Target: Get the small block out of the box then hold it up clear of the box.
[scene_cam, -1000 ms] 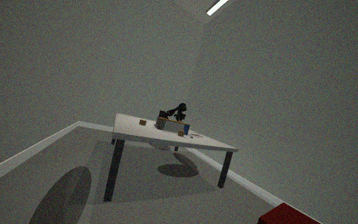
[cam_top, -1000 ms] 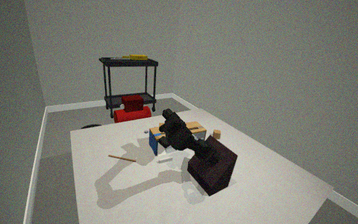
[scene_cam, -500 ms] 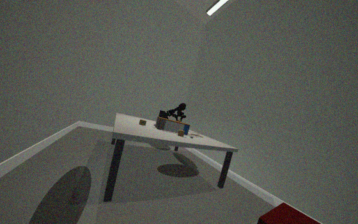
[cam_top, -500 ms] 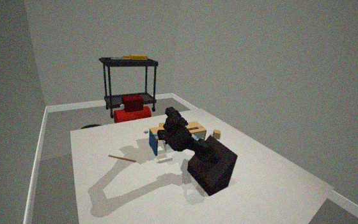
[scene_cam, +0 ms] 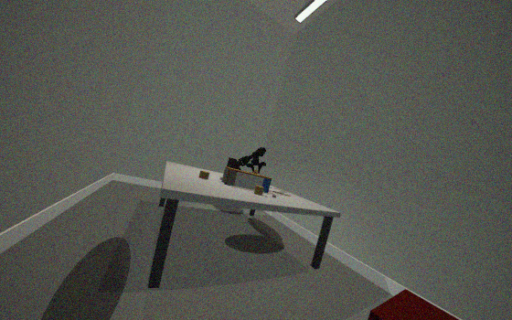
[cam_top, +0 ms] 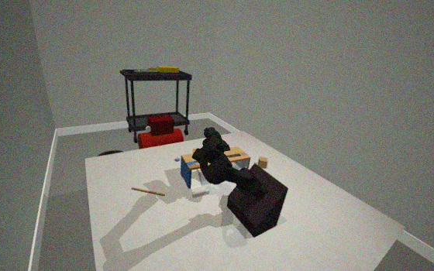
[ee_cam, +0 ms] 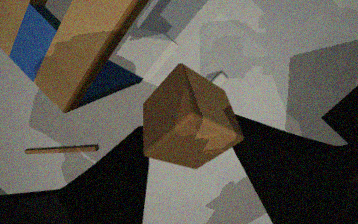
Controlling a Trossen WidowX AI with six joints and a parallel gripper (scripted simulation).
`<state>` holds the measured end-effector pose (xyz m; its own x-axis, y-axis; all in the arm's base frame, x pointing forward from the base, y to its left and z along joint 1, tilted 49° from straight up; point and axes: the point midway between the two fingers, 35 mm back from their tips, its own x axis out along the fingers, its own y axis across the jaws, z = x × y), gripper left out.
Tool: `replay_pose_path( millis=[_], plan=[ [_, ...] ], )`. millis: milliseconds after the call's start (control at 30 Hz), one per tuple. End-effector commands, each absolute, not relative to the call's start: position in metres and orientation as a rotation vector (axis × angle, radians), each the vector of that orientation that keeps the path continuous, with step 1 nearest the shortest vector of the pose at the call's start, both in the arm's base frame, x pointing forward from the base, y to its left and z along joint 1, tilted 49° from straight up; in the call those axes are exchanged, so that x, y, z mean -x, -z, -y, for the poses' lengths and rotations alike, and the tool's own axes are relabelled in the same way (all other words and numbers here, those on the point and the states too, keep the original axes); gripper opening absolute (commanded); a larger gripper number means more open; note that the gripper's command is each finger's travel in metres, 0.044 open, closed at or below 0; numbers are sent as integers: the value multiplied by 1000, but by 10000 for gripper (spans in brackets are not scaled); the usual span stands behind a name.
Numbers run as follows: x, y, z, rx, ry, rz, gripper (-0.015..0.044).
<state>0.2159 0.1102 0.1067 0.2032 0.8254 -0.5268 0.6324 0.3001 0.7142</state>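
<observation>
The small brown block (ee_cam: 170,120) is between the fingertips of my gripper (ee_cam: 186,127) (scene_cam: 258,168), which is shut on it, in the wrist view. The box (cam_top: 185,174) (scene_cam: 267,185) (ee_cam: 75,55) stands upright on the table, with a wooden top and a blue end. In the wrist view the box is at the upper left, apart from the block. In the exterior view my gripper hangs above the level of the box top. The arm covers part of the box in the top view, and the fingertips cannot be made out there. The shelf is visible in the top view.
A thin wooden stick (cam_top: 148,191) (ee_cam: 62,149) lies on the table (cam_top: 325,217) (scene_cam: 186,183) beyond the blue end. A wooden cube (cam_top: 263,162) (scene_cam: 204,175) lies past the box's other end. Another cube (scene_cam: 259,189) is beside the box. A small grey piece (cam_top: 177,159) lies near the blue end.
</observation>
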Motion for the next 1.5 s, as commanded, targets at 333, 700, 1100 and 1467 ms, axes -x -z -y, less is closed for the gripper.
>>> replay_pose_path(
  millis=[333,700,1100,1467],
  plan=[
    [-214,-117,-101,-1885,166,-1634,0],
    [-212,-124,-95,-2247,536,-1704,0],
    [-210,-132,-88,-2610,1002,-1731,0],
    [-208,-136,-84,-2785,1287,-1720,0]
  ],
)
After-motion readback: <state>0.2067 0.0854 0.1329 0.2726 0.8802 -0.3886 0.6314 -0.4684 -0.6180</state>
